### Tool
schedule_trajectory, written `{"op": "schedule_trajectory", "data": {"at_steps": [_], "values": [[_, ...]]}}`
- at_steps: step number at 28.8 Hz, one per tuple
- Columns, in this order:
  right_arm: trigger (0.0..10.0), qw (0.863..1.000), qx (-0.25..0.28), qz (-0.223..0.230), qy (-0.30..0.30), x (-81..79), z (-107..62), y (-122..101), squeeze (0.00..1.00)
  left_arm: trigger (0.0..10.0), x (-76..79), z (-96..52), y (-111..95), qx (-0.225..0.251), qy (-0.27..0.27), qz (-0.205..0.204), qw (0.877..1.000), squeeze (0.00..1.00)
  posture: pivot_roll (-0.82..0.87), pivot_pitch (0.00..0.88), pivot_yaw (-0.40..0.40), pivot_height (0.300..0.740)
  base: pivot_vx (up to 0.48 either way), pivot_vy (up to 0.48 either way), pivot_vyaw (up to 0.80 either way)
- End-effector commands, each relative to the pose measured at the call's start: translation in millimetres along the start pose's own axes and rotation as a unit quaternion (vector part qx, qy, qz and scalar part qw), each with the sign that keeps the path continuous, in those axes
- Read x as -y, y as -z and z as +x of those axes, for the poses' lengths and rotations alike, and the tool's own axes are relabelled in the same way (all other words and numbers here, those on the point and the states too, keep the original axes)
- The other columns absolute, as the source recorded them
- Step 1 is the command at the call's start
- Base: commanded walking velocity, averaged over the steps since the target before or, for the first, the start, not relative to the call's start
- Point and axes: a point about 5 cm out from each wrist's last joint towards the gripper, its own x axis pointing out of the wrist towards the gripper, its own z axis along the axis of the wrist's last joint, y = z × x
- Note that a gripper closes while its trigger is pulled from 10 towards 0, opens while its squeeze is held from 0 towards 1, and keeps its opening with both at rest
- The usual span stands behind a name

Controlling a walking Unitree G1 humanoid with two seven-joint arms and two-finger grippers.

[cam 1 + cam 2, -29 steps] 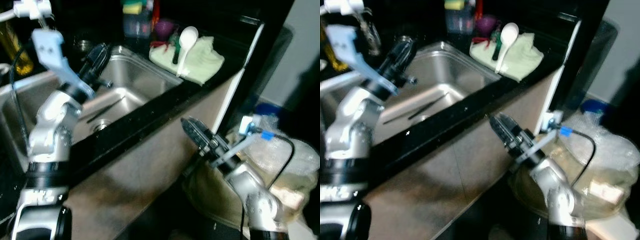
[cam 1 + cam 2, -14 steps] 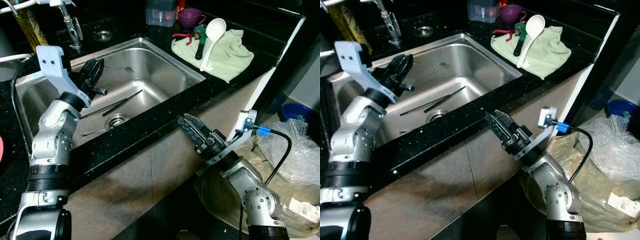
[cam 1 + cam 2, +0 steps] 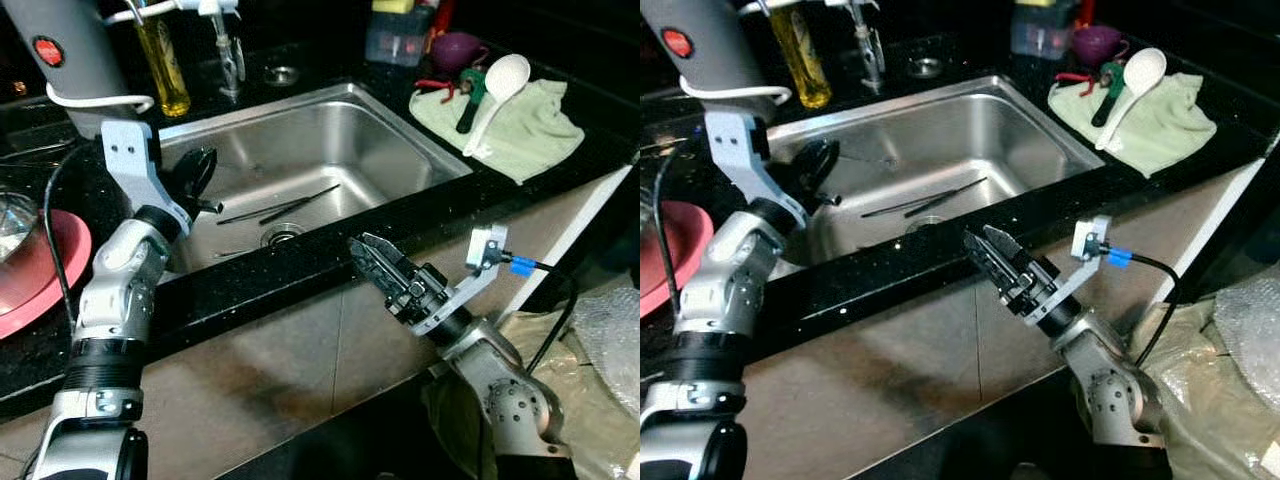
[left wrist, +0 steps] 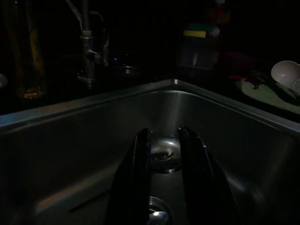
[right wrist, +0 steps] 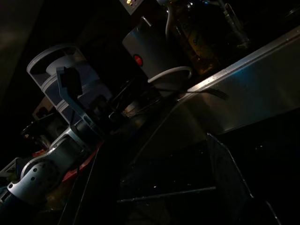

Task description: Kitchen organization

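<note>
Left gripper over sink rim, fingers a narrow gap apart, empty; chopsticks lie by drain. Right gripper before counter edge, fingers slightly parted, holding nothing.

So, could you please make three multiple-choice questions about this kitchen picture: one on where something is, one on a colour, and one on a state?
1. Where does the white spoon lie?
A. on the green cloth beside the sink
B. inside the sink
C. on the pink plate

2. What colour is the plate on the counter at the robot's left?
A. blue
B. pink
C. white

3. How is the left gripper?
A. shut on a chopstick
B. holding the spoon
C. empty, over the sink's left side

Answers:
1. A, the spoon rests on the green cloth, right of the sink.
2. B, its rim shows pink at the counter's left edge.
3. C, in the left wrist view its fingers stand slightly apart with nothing between, and the thin sticks lie on the sink floor.
</note>
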Motion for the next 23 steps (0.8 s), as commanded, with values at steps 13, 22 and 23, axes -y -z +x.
{"op": "schedule_trajectory", "data": {"at_steps": [13, 22, 23], "values": [[10.0, 1.000, -0.005, 0.002, -0.005, -1.0, 0.2, 1, 0.00, 10.0, -3.0, -2.6, -1, 0.011, -0.016, 0.005, 1.000, 1.00, -0.06, 0.073, 0.032, 0.740, 0.000, 0.000, 0.00], [10.0, 1.000, -0.012, -0.003, -0.015, -1.9, 0.2, 2, 0.00, 10.0, 10.7, -6.4, -50, 0.096, -0.046, 0.131, 0.986, 0.00, -0.05, 0.067, 0.025, 0.740, 0.000, 0.000, 0.18], [10.0, 1.000, -0.013, -0.004, -0.017, -2.1, 0.3, 2, 0.00, 10.0, 15.5, -7.3, -58, 0.108, -0.041, 0.153, 0.981, 0.00, -0.05, 0.067, 0.025, 0.740, 0.000, 0.000, 0.80]]}}
